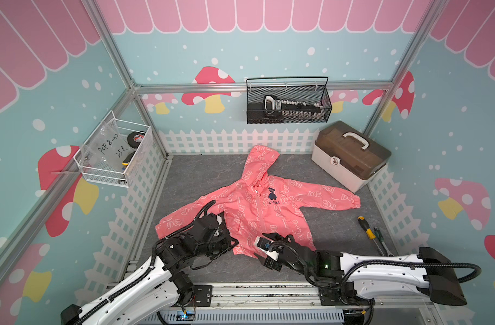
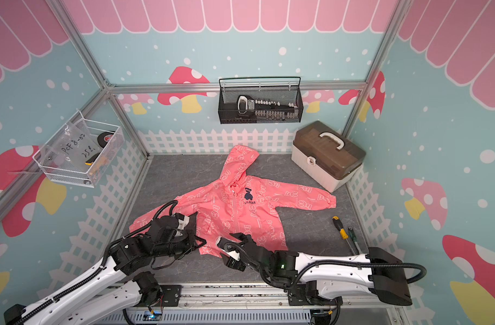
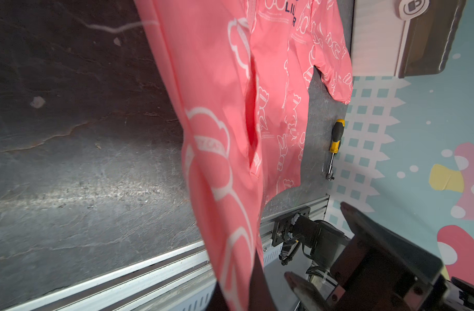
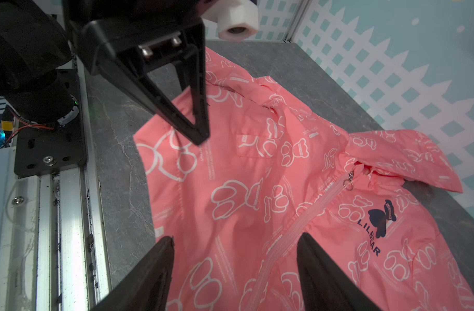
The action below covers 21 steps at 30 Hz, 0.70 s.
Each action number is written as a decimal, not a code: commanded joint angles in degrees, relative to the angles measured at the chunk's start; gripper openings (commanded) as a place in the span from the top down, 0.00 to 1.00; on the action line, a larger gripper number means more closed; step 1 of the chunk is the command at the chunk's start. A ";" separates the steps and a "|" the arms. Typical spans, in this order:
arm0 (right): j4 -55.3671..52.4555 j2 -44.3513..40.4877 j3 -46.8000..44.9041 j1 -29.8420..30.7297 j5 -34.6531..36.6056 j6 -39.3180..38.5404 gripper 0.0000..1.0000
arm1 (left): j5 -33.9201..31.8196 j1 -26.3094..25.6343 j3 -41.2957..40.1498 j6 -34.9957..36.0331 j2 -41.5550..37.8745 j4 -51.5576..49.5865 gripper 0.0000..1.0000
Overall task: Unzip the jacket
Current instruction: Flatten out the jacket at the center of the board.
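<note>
We are looking at the jacket (image 1: 271, 216), which is lying front-up on the gray table (image 1: 201, 180), its hood pointing toward the white fence (image 1: 235, 140) at the back and its sleeves spreading out to both sides. Its zipper (image 4: 297, 229) is running closed up the front, with the ring pull (image 4: 348, 181) sitting right at the collar. The left claw (image 4: 200, 138) is pressing its fingers together on the bottom hem, at the corner on the robot's left side, and in the left wrist view the cloth is rising up into that pinch. The right claw (image 4: 235, 238) is hovering over the lower front with its fingers spread apart, the zipper line passing between them, and it is gripping nothing. A toolbox (image 1: 350, 160) is standing in the back right corner, near one sleeve cuff. A screwdriver (image 1: 365, 228) is lying on the table to the right of the jacket, apart from it.
</note>
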 commanded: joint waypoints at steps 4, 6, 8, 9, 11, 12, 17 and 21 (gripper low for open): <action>4.79 9.40 3.75 2.63 9.84 -2.65 0.24 | 0.48 0.66 -0.56 -2.09 -0.33 -0.51 1.00; 4.72 11.56 5.51 2.61 10.63 -2.31 0.26 | 1.17 0.60 -0.84 -2.17 -0.27 -0.38 1.00; 4.65 13.27 7.14 2.63 9.61 -2.63 0.31 | 1.40 0.61 -1.18 -2.39 -0.63 -0.34 1.00; 4.62 13.95 7.90 2.63 8.66 -2.89 0.33 | 1.40 0.62 -1.42 -2.65 -1.05 -0.35 1.00; 4.63 14.88 8.97 2.63 6.50 -3.00 0.36 | 1.29 0.67 -1.72 -2.92 -1.64 -0.40 1.00; 4.58 15.12 9.24 2.62 5.05 -3.00 0.36 | 1.23 0.64 -1.95 -3.13 -1.93 -0.35 1.00; 4.09 16.36 10.33 2.63 1.78 -3.03 0.44 | 1.13 0.63 -2.50 -3.56 -2.32 -0.38 1.00; 2.89 18.41 12.14 2.62 5.91 -3.29 0.84 | 1.52 0.69 -2.13 -2.91 -1.97 -0.35 0.95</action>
